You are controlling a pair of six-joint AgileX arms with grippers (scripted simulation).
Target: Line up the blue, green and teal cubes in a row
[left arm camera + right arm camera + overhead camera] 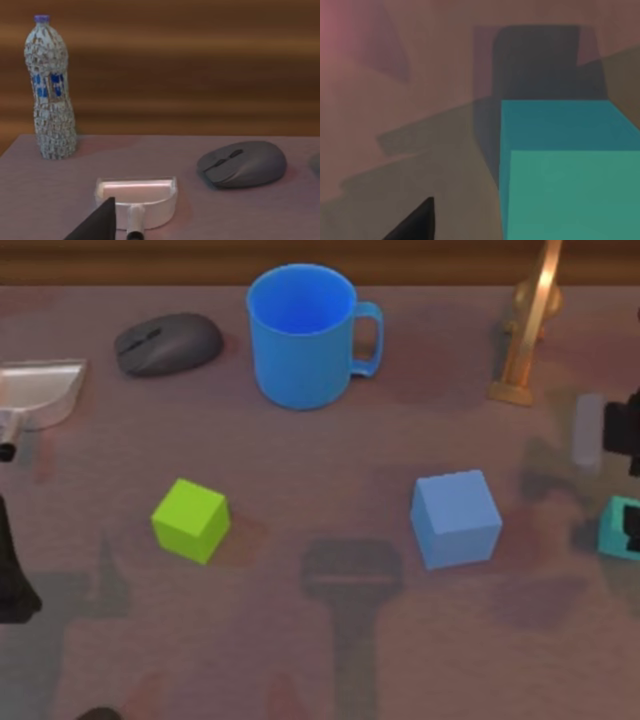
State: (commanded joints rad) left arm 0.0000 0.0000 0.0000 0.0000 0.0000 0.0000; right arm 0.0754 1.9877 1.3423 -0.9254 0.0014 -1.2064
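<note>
The lime-green cube [190, 520] sits left of centre on the table. Right of centre is the larger light blue cube [455, 518]. At the right edge lies the small teal cube [616, 524], with my right gripper [630, 480] directly over it. The right wrist view shows the teal cube [565, 165] close up; one dark fingertip [417, 222] stands clear of its side with bare table between, so the gripper is open and not touching it. My left gripper [15, 575] is parked at the left edge and holds nothing; one finger [102, 222] shows.
A tall blue mug [305, 335] stands at the back centre, with a dark mouse [168, 343] to its left. A white scoop [40, 390] lies at the far left and a brass stand [530, 330] at the back right. A plastic bottle [50, 90] stands beyond the scoop.
</note>
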